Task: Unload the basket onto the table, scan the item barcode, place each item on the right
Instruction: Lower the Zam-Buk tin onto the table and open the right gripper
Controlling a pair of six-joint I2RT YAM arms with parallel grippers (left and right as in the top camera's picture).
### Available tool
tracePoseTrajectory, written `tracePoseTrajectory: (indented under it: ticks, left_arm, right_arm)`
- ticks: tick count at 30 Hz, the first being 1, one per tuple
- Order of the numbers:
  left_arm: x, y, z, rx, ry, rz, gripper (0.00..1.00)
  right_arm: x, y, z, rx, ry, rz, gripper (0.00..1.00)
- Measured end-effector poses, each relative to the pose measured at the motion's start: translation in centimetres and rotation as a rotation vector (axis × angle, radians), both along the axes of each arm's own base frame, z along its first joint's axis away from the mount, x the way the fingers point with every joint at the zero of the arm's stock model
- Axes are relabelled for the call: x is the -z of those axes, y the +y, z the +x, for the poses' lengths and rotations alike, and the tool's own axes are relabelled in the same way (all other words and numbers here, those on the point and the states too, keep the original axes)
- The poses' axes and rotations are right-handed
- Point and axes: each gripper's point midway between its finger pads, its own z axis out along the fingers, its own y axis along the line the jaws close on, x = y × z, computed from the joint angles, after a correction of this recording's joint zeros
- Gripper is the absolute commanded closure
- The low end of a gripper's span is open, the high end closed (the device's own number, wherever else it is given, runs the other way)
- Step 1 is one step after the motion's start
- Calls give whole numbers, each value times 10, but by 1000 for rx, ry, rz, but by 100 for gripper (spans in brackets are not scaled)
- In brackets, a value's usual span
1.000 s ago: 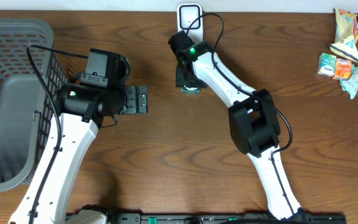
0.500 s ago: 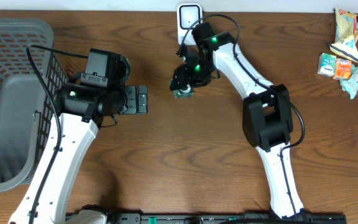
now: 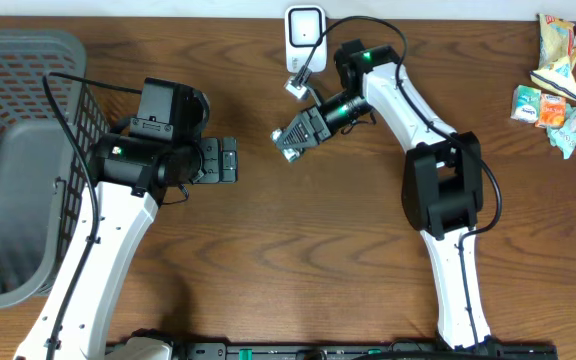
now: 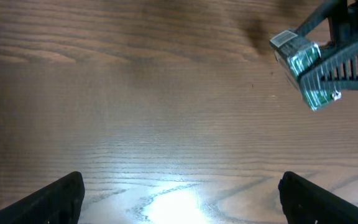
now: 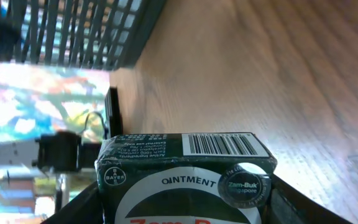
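The item is a dark green ointment box (image 3: pixel 288 141), and my right gripper (image 3: pixel 301 131) is shut on it just above the table, slightly below and in front of the white scanner (image 3: pixel 305 24). In the right wrist view the box (image 5: pixel 185 180) fills the space between my fingers (image 5: pixel 294 205), with its barcode (image 5: pixel 222 144) visible to the camera. My left gripper (image 3: pixel 226 160) rests open to the left, nothing between its fingertips (image 4: pixel 182 193). From the left wrist view the box (image 4: pixel 303 68) hangs at the upper right.
A grey mesh basket (image 3: pixel 18 150) fills the left edge of the table; it also shows in the right wrist view as a basket (image 5: pixel 73 31) at the top left. Several snack packets (image 3: pixel 553 80) lie at the far right. A black cable runs along my right arm.
My right arm has swung its wrist round, so the gripper now points left and the box lies tilted sideways, higher than before. The left arm has not moved.
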Motion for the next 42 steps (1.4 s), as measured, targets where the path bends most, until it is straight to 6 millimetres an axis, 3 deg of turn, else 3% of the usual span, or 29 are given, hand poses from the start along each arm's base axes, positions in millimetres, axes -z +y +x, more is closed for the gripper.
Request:
tracePoseTrajectory:
  ticks: [6,11,15,20,30,32,35,38,40,42]
  left_arm:
    - [0,0,0,0,0,0,2]
    - [0,0,0,0,0,0,2]
    - [0,0,0,0,0,0,2]
    - [0,0,0,0,0,0,2]
    - [0,0,0,0,0,0,2]
    - [0,0,0,0,0,0,2]
    - [0,0,0,0,0,0,2]
    - [0,0,0,0,0,0,2]
    - [0,0,0,0,0,0,2]
    - [0,0,0,0,0,0,2]
  right_arm:
    - [17,-7,0,-53,-102,-82,34]
    - [50,-24,0,-74,-140,-332,19]
    - [70,-38,4,-43,-152,-537,16]
    - [78,-44,6,3,-141,-647,14]
    - [74,-36,1,32,-81,-617,34]
    - [72,-34,-4,28,-58,-622,46]
    - [65,-33,-8,36,-34,-625,71]
    - [49,-29,-6,55,-47,-603,90]
    - [34,-23,-4,65,-71,-573,99]
    - [22,-14,-4,68,-97,-546,99]
